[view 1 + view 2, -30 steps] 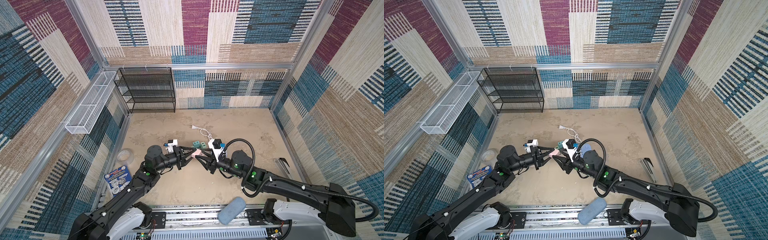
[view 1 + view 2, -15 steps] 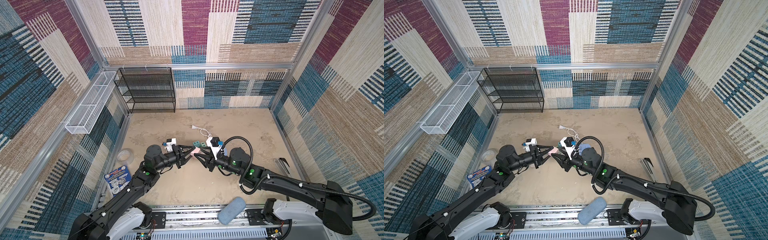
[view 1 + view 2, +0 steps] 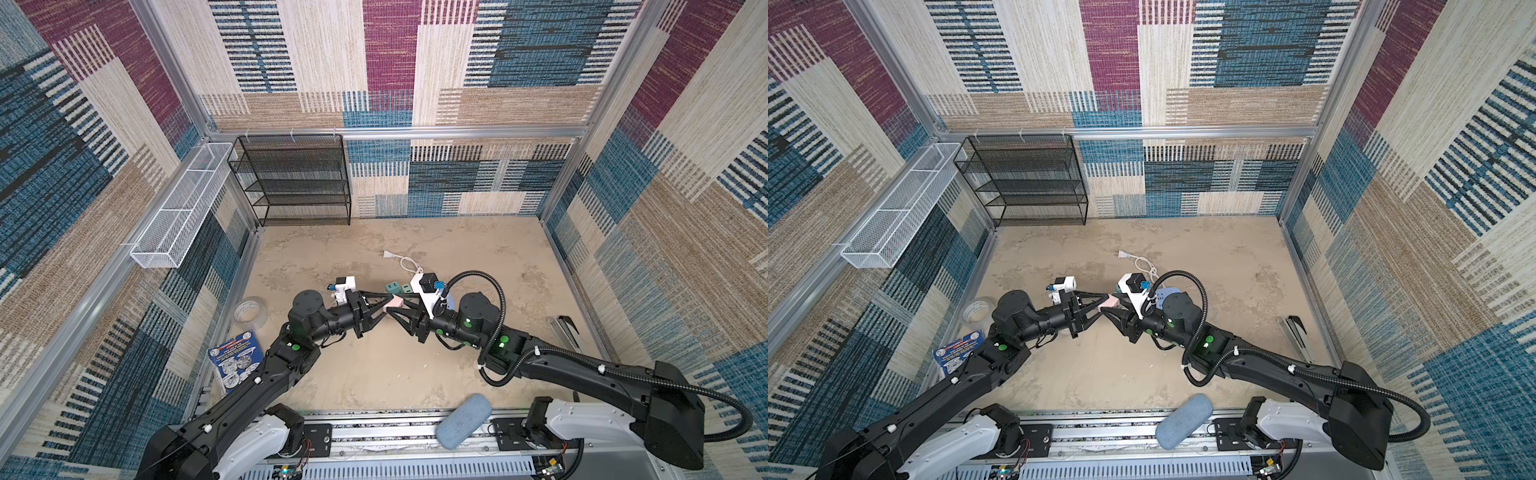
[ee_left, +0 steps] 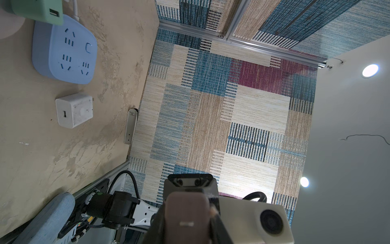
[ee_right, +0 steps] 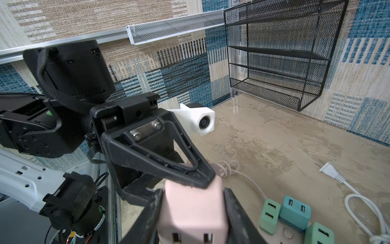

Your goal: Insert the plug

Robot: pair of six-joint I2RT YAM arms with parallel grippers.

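As both the left gripper (image 3: 385, 304) and the right gripper (image 3: 398, 308) clamp the pink plug (image 3: 393, 301) in mid-air near the power strip (image 5: 288, 232), a handover seems in hand, and next one of them must release before aligned insertion

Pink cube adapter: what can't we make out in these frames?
- Prongs of the pink cube-shaped plastic adapter: no view shows them. In both top views the jaws of the left gripper and right gripper mostly cover it.
- Right jaws' grip: in the right wrist view the frame edge cuts them, so contact is unclear.
- Free sockets on the pale power strip: cut off by the right wrist view's edge, and behind the jaws and the held pink plug in top views.
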